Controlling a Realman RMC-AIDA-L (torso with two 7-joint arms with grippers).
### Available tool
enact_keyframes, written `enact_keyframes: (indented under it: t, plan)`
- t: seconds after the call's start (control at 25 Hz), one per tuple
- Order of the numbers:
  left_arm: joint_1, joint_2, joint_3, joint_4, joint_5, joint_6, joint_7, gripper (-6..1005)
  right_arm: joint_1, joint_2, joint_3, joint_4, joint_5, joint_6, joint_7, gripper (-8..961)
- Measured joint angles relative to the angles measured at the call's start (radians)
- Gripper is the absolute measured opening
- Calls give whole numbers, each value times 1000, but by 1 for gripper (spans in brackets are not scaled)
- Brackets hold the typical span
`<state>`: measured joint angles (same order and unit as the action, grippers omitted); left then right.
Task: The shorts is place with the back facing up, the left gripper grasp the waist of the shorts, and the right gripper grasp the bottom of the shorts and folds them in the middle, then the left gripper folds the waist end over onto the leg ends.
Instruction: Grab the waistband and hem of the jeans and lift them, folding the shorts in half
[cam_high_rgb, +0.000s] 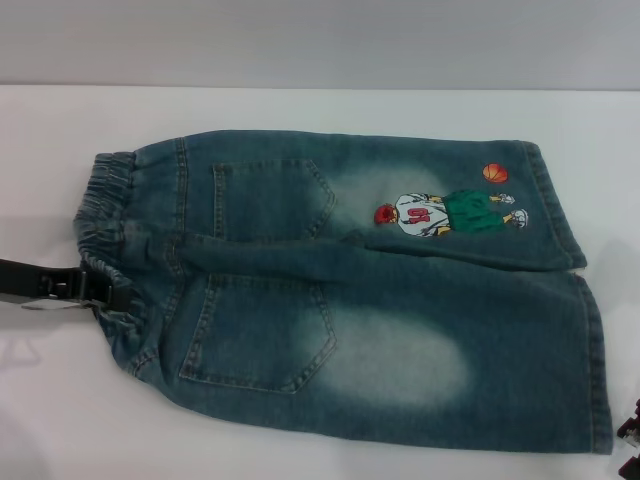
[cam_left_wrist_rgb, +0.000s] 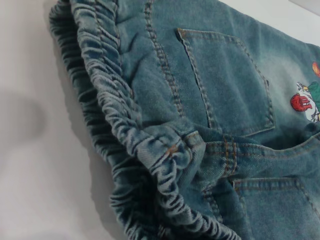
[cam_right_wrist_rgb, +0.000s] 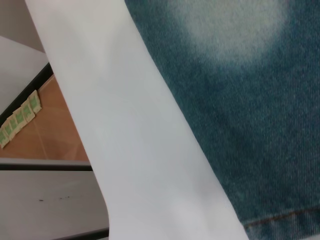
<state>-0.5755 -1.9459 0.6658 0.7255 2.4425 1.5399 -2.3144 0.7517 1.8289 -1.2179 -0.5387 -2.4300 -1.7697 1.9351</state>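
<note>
Left gripper (cam_high_rgb: 95, 290) at shorts (cam_high_rgb: 400, 330) waistband (grip indiscernible); embroidered jersey number unreadable.

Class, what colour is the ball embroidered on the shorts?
Orange, on the ball above the embroidered figure; clearest in the head view.

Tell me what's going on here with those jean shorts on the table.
A two-armed robot is setting up to fold a pair of denim shorts that lies flat, back pockets up, on a white table. The left gripper has reached the elastic waistband at the left end of the shorts. The right gripper is only just in view at the near corner of the leg hems. No fold has been made yet.
</note>
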Motion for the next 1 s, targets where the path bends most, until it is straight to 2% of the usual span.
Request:
enact_keyframes:
  t: [1.0]
  plan:
    - [2,2,0,0,1,3,3,45,2,8,-2,-16,-28,6,17,614]
